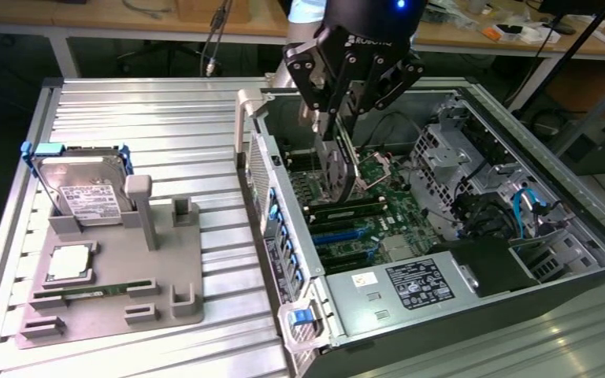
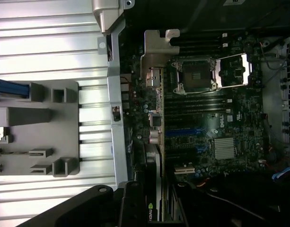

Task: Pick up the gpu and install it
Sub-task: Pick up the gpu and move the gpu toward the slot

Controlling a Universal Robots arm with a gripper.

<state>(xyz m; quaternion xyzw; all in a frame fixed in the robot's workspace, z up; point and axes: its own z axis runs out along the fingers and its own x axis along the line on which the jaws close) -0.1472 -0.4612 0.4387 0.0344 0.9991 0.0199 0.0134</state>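
Observation:
My gripper (image 1: 336, 118) hangs over the open computer case (image 1: 513, 276), shut on the gpu (image 1: 340, 169). The card is held on edge, pointing down toward the green motherboard (image 1: 371, 224). In the wrist view the gpu (image 2: 154, 142) appears edge-on as a long narrow strip, with its silver end bracket (image 2: 156, 47) at the far end beside the case's rear wall. My gripper (image 2: 154, 210) clamps it from both sides with its dark fingers (image 2: 130, 203). The card's lower edge is above the expansion slots (image 2: 182, 132); I cannot tell whether it touches them.
An open CPU socket (image 2: 197, 75) lies beside the card. A grey fixture (image 1: 113, 268) in the exterior view's left holds a hard drive (image 1: 82, 189), a CPU chip (image 1: 72, 261) and a RAM stick (image 1: 92, 290). Drive cages and cables (image 1: 491, 205) crowd the case's far side.

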